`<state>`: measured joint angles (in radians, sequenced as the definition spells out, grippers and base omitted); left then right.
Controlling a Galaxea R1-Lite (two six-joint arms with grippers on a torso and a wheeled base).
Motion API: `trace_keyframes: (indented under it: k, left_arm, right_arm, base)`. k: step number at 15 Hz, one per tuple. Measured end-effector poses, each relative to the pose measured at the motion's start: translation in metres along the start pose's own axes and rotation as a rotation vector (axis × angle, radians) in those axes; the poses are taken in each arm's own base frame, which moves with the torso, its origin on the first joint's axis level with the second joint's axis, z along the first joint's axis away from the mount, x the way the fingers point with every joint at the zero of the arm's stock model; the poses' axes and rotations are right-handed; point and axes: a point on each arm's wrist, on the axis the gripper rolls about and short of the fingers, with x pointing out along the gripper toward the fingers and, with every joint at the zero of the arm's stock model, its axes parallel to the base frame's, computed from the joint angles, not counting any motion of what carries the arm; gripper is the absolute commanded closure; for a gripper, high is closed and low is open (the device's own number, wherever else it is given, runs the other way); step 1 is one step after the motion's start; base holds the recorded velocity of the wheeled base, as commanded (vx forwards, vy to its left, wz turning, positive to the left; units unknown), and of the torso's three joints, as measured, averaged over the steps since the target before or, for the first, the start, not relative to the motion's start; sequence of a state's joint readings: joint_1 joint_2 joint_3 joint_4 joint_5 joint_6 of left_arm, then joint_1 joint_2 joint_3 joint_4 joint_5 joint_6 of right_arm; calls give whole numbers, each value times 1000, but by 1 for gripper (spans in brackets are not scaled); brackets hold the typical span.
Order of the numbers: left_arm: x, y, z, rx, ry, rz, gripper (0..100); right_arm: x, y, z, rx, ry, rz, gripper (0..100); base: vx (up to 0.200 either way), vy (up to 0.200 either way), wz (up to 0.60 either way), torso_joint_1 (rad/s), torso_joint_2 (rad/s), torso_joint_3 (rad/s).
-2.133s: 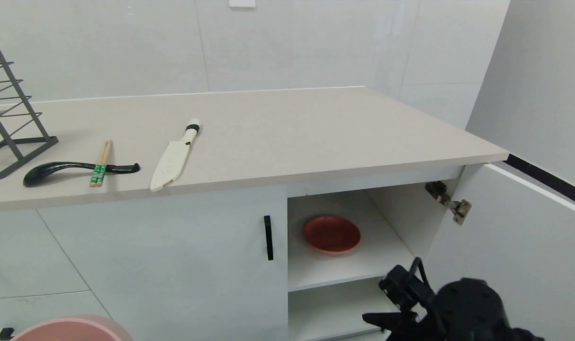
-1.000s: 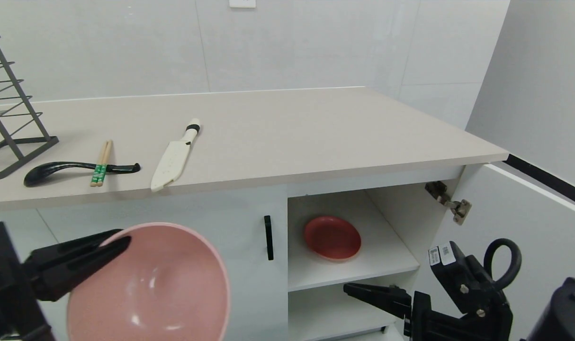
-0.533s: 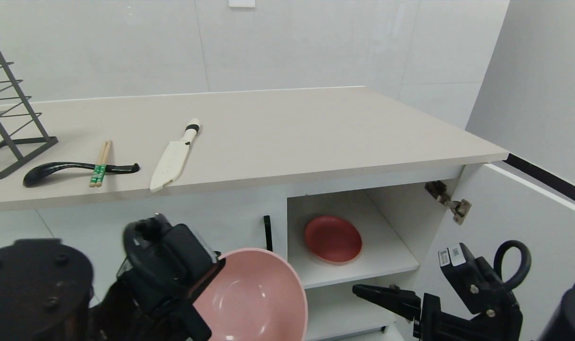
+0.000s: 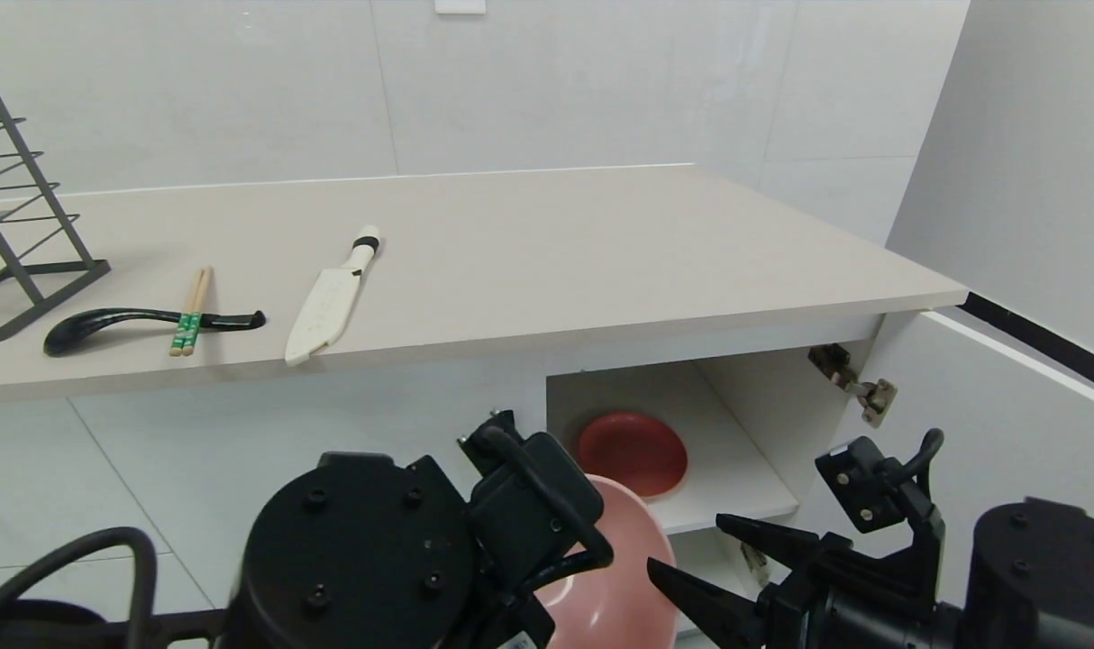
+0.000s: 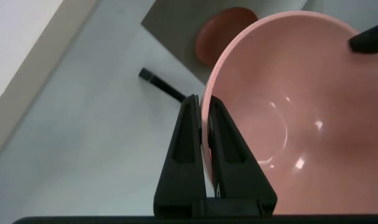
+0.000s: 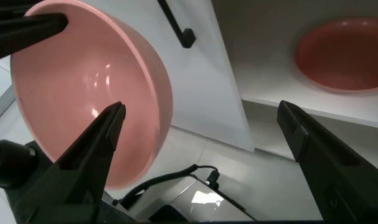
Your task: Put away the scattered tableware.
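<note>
While the pink bowl (image 4: pixel 624 577) is waiting to go into the cabinet (image 4: pixel 736 482), the left gripper (image 5: pixel 203 102) is pinching its thin rim edge-on, one black finger inside the wall and one outside. It is holding the bowl tilted rather than level, just in front of the cabinet's open compartment and a little below its upper shelf. That grip is probably being used because the rim is the only part narrow enough for the tapered fingers to close on. The right gripper (image 4: pixel 687 543) is hanging beside the bowl, before the cabinet's lower opening, with its pointed fingers spread wide and carrying nothing. The bowl is looking deep, round and glossy, throwing small highlights like smooth plastic, so it may be slipping easily in a rim pinch. A shallow red plate (image 4: pixel 633 453) is sitting flat on the upper shelf inside the cabinet, leaving bare white shelf in front of it. The cabinet door (image 4: pixel 952 424) is standing swung open on a metal hinge (image 4: pixel 858 388). On the matte beige countertop (image 4: pixel 556 243) above the cabinet's closed half, a cream knife (image 4: pixel 331 302), a pair of wooden chopsticks (image 4: pixel 191 311) and a curved black spoon (image 4: pixel 141 320) are lying loose near the front edge.
</note>
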<state>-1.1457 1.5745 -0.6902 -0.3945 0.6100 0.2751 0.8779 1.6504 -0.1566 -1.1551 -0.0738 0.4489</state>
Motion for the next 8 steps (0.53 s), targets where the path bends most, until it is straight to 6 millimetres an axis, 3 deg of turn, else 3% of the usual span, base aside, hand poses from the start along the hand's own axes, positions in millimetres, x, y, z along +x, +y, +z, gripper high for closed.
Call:
trace_keyframes:
  k: [8]
  left_arm:
    - [15, -13, 10, 18, -8, -25, 100]
  right_arm:
    - [-1, -3, -4, -1, 18, -10, 0]
  base:
    - [0, 0, 0, 0, 0, 0]
